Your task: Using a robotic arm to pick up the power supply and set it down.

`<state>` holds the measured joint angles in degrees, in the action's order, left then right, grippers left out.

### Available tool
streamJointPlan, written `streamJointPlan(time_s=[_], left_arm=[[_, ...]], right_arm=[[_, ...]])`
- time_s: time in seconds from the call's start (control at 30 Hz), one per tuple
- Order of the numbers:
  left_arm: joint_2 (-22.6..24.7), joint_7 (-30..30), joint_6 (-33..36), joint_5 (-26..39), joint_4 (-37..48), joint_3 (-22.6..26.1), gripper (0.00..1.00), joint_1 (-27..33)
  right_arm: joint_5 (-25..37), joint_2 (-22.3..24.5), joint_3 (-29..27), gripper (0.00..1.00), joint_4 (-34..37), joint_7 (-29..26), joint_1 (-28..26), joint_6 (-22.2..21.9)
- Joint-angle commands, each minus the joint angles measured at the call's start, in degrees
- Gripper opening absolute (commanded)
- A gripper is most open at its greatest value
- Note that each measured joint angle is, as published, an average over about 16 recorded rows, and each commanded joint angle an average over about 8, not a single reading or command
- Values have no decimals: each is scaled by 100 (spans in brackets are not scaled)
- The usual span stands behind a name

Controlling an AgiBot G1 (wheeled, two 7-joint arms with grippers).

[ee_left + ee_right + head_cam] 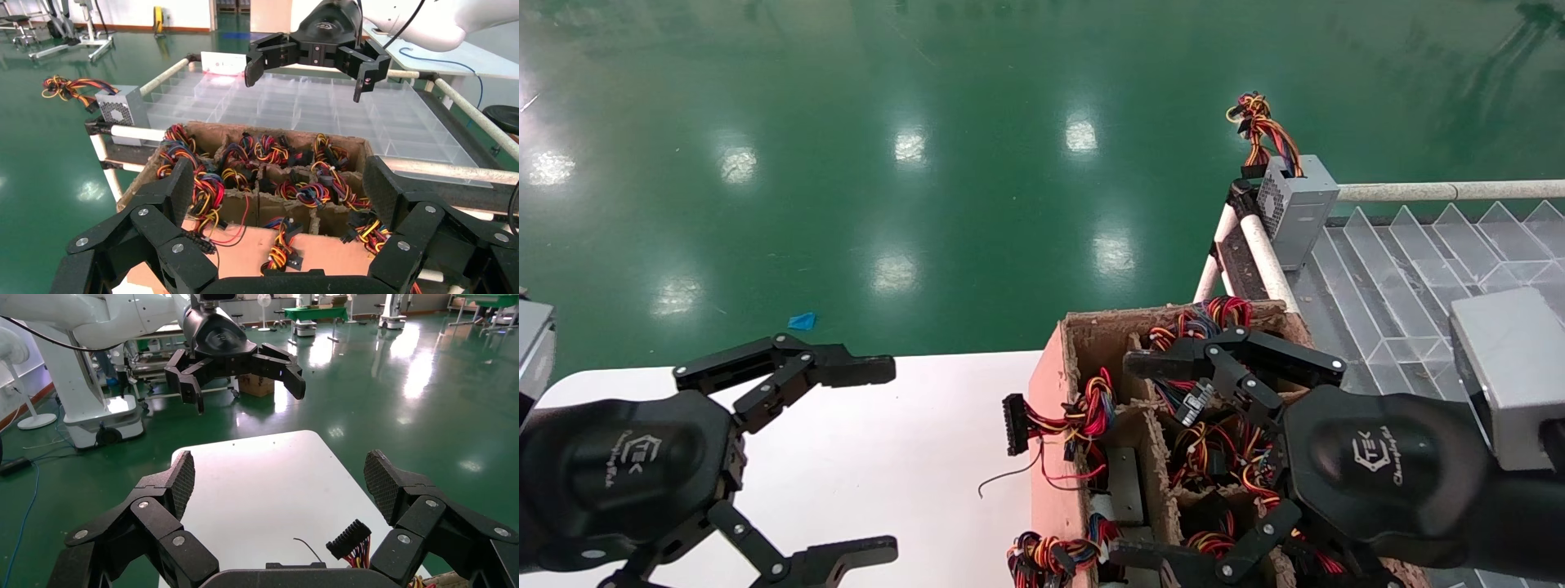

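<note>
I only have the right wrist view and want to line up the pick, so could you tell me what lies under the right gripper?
Observer: The right gripper hangs open over a cardboard box whose cells are packed with wire bundles.
Operator: Is any power supply outside the box?
Observer: Yes, one power supply sits at the far-left corner of a clear divided tray, wires pointing up.
Operator: Where is that tray?
Observer: Beyond the box, to the robot's right. The left gripper is parked open over the white table.
</note>
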<state>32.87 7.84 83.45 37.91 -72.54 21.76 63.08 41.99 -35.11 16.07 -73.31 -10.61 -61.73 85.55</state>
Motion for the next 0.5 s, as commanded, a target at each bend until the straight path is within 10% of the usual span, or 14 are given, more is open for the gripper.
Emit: streamJointPlan(time_s=[0.03,0.5], left_arm=[[0,0,0,0,0,0,100,0],[0,0,0,0,0,0,100,0]], right_arm=[[1,-1,0,100,1,1,-1,-1],[2,-2,1,100,5,1,-5,-4]])
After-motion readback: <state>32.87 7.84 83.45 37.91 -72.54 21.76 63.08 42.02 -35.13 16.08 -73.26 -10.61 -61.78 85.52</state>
